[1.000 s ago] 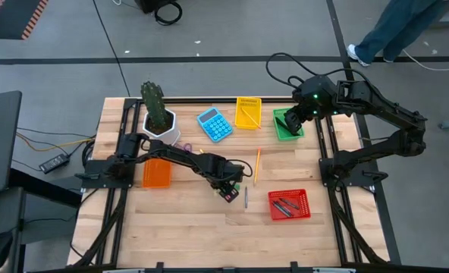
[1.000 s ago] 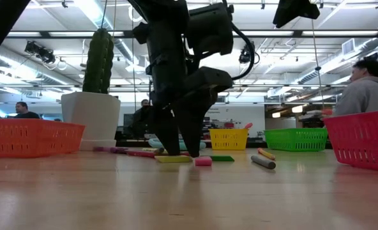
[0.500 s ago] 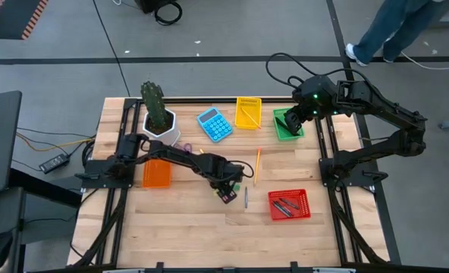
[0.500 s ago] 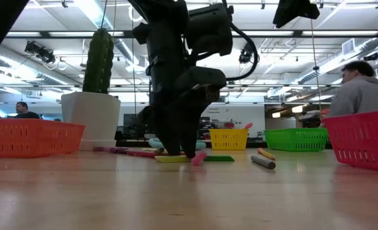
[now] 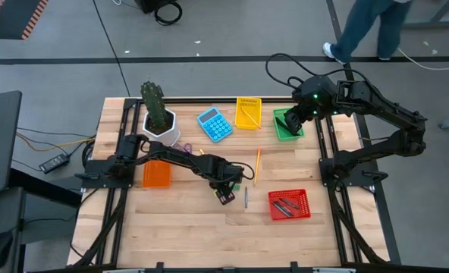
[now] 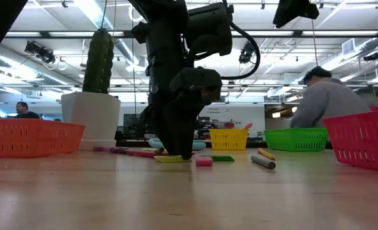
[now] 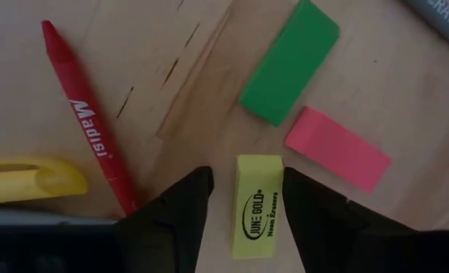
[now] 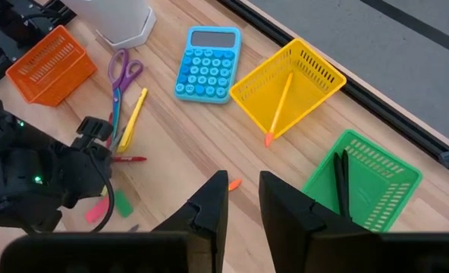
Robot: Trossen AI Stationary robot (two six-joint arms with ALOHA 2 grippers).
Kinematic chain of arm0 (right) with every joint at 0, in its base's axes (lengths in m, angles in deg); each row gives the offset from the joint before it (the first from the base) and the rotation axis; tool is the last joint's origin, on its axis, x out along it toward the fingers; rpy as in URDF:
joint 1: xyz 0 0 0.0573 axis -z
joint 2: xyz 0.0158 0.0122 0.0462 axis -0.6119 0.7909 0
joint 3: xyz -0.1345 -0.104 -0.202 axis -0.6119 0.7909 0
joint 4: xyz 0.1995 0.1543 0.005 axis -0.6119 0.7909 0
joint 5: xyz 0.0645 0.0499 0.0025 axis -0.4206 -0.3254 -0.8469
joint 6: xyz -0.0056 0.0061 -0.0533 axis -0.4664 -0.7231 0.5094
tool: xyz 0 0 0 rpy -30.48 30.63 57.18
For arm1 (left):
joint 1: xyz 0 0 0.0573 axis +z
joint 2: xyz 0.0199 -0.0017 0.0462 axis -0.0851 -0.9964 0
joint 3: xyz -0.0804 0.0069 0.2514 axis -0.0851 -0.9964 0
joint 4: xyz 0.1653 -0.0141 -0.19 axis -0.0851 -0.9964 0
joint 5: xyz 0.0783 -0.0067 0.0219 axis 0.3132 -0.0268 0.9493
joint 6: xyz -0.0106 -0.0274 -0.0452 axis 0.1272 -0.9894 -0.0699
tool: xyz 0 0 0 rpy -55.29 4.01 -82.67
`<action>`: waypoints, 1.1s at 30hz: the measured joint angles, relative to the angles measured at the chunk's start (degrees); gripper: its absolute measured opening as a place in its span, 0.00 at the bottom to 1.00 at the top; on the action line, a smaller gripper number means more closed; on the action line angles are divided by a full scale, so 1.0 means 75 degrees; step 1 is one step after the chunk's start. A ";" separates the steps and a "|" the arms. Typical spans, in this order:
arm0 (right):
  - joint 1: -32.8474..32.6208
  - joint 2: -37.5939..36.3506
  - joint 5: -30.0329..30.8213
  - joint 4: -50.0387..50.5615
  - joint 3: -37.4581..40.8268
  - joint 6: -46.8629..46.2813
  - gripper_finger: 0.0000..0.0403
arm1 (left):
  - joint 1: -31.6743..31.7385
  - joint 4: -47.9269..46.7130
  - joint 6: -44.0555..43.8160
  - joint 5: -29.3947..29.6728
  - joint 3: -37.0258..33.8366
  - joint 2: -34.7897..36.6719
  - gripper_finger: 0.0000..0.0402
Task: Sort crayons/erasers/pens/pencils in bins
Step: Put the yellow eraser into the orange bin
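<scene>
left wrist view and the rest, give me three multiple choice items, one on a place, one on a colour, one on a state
1. Where does the left gripper work?
A. over the green bin
B. mid-table at the erasers
C. at the plant pot

2. What colour is the eraser between its fingers?
A. yellow
B. blue
C. white

3. How do the right gripper's fingers stand?
A. open, empty
B. clamped on a pencil
C. clamped on scissors

Key: 1 B, it sits beside the green eraser and pink eraser; 2 A, yellow block; 3 A, gap shows bare table.
</scene>
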 joint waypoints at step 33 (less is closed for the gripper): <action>0.0000 0.0000 -0.0003 0.0399 0.0000 0.0269 0.21 | -0.0083 0.0063 -0.0200 0.0218 -0.0038 0.0319 0.20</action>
